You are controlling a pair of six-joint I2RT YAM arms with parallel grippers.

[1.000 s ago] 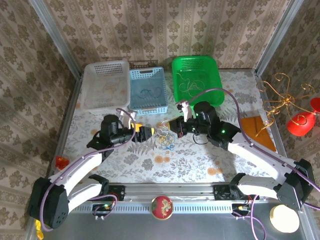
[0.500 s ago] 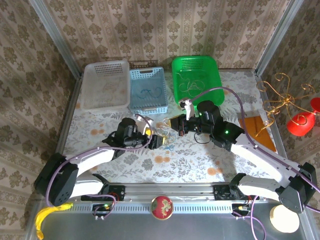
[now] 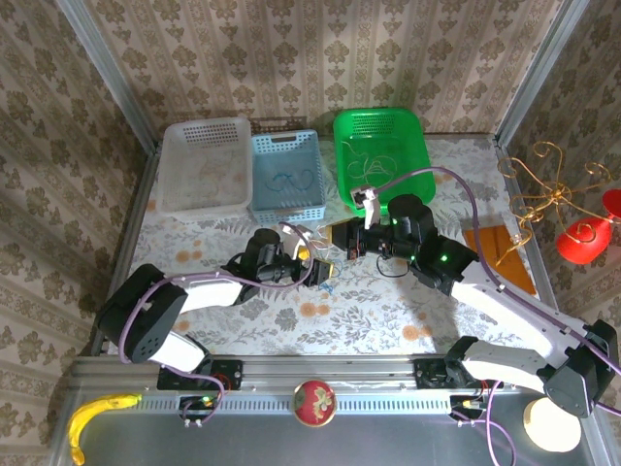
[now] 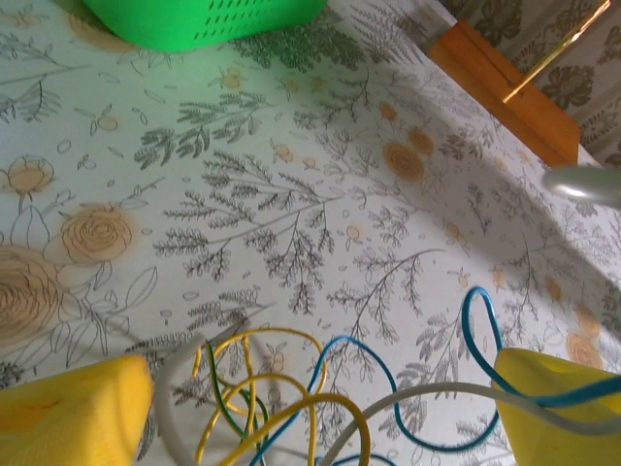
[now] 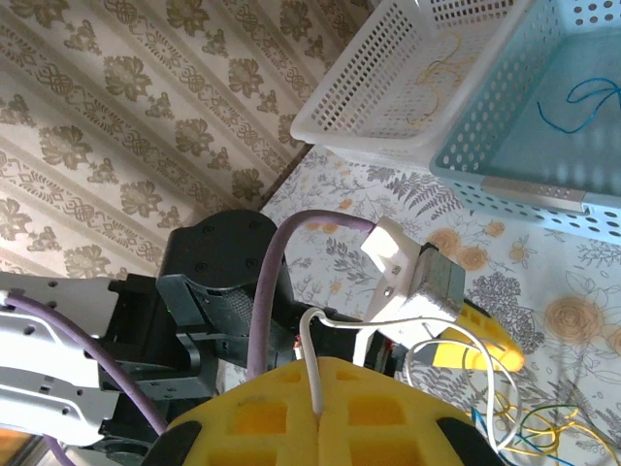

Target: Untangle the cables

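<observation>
The cables form a small tangle of yellow, blue, white and green wires on the table's middle. My left gripper is open around that tangle. In the left wrist view its yellow fingertips stand wide apart, with loops of yellow cable, blue cable and white cable lying loose between them. My right gripper hangs just behind the tangle. Its yellow pads are shut on the white cable, which arcs down to the bunch.
A white basket, a blue basket and a green basket, each with wires inside, line the back. An orange block and a gold wire stand with red ornaments are at the right. A banana lies front left.
My left arm has swung right and forward, bringing its fingers around the tangle and narrowing them slightly. My right gripper has risen a little toward the back, still pinching the white cable.
</observation>
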